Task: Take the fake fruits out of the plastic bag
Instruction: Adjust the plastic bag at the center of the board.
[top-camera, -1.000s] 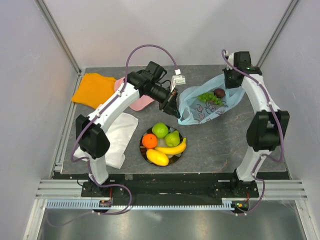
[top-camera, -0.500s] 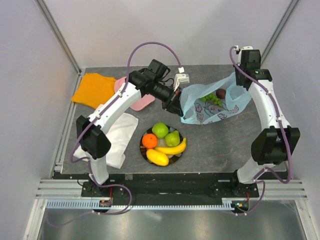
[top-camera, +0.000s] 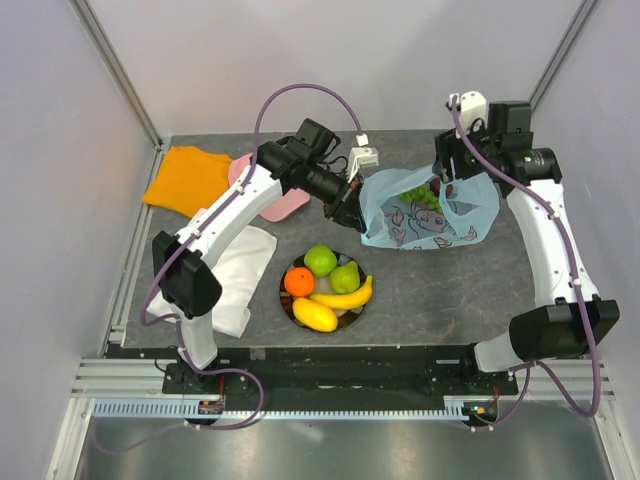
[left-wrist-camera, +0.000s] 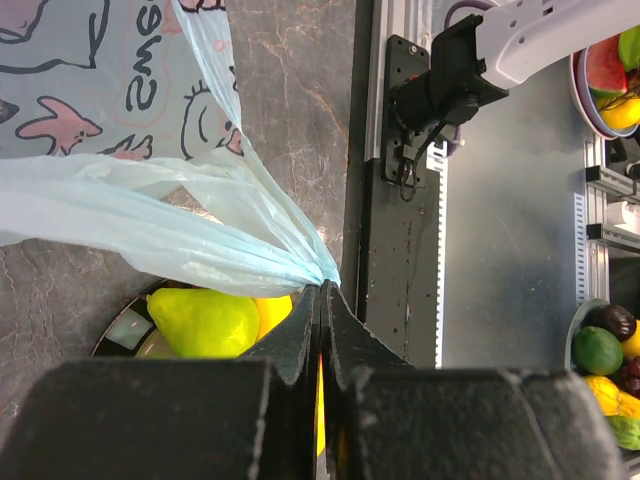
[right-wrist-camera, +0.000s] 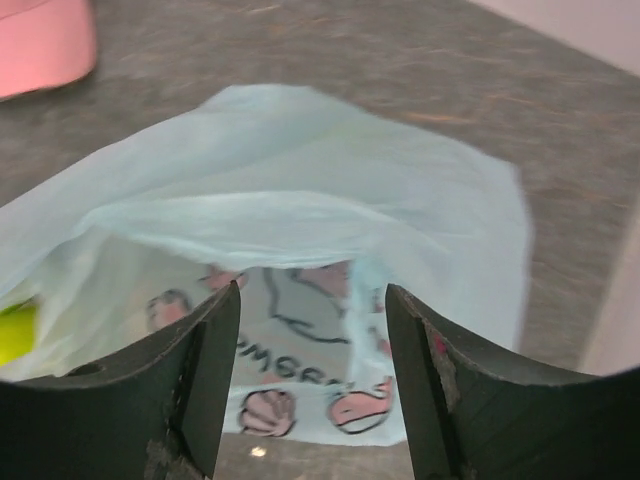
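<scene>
The left hand (top-camera: 345, 208) is clamped tight, its fingers pressed together on a twisted corner of the plastic bag (top-camera: 430, 225). In the left wrist view the light-blue film fans out from the closed fingertips of that hand (left-wrist-camera: 322, 290) and rises off the tabletop (left-wrist-camera: 290, 100). From this hand the bag stretches to the right, as far as the right hand (top-camera: 446, 183), which hangs over the bag's far right edge with its fingers spread apart. In the right wrist view the bag (right-wrist-camera: 300, 190) fills the space beyond the open fingers (right-wrist-camera: 215, 380), and whether they touch the film cannot be told. The grapes (top-camera: 418, 194) lie inside the bag, between the two hands and just beside the right one. On the near side of the left hand, toward the arm bases, stands a plate (top-camera: 352, 312) holding the apple (top-camera: 320, 260), pear (top-camera: 345, 277), orange (top-camera: 299, 282), banana (top-camera: 345, 297) and mango-like oval (top-camera: 315, 314). To the left of that hand lie a pink thing (top-camera: 285, 208), an orange cloth (top-camera: 190, 178) and a white cloth (top-camera: 240, 275).
</scene>
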